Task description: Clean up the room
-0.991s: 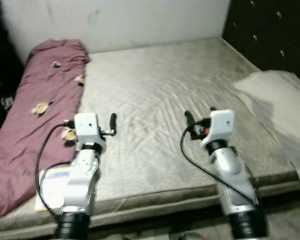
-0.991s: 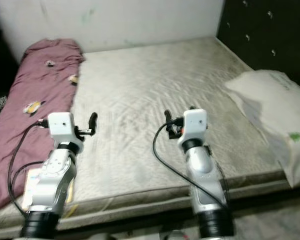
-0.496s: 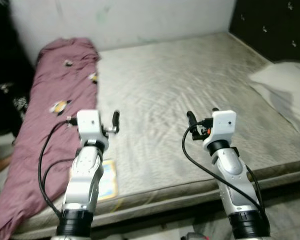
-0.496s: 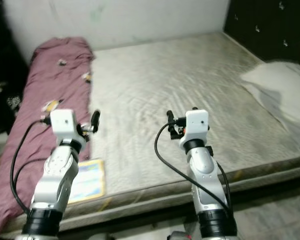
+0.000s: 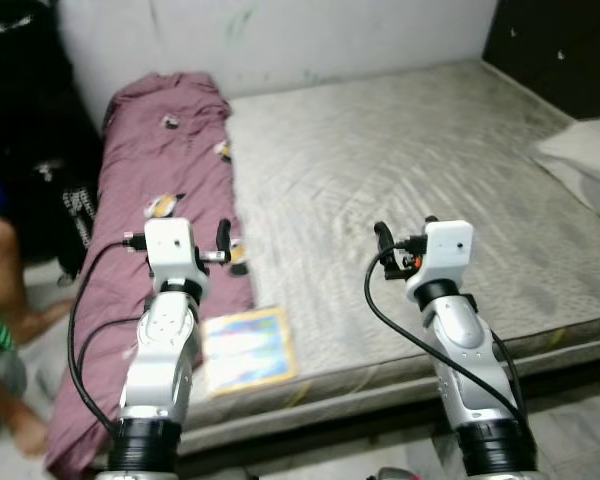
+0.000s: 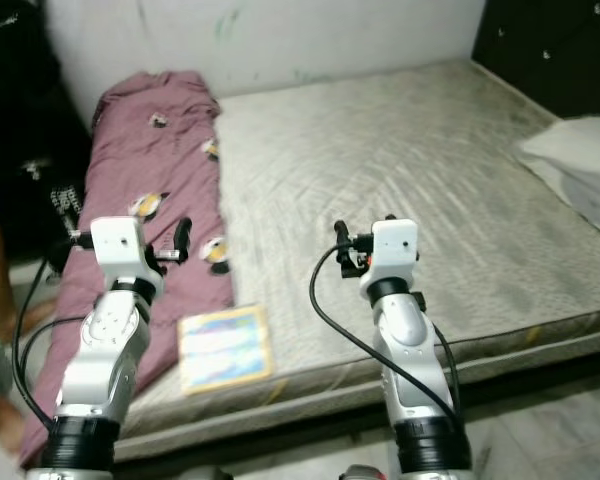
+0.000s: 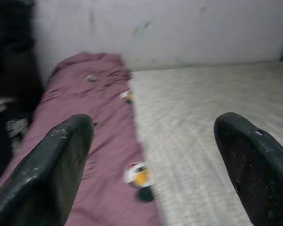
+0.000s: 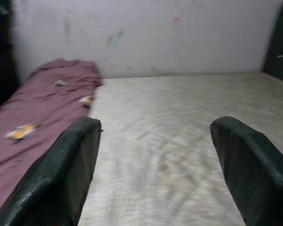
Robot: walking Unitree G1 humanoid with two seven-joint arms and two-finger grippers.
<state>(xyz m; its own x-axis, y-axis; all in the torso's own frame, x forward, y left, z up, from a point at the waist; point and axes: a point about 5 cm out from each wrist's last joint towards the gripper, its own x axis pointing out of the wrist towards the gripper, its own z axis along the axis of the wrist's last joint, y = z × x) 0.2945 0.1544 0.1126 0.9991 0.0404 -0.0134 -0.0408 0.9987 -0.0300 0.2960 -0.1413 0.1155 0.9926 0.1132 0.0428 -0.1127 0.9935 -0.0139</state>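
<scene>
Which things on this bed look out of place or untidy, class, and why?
The maroon blanket lies bunched along the mattress's left side and spills over its edge. A colourful book lies loose near the front edge, beside the blanket. The pillow sits at the right edge.

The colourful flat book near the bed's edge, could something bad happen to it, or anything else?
Possibly. The colourful flat book lies close to the edge of the grey mattress, so a nudge could push it off. The maroon blanket with yellow patches droops over the side and could snag an arm. A person's bare leg is close by the left pincer, which could bump it.
</scene>
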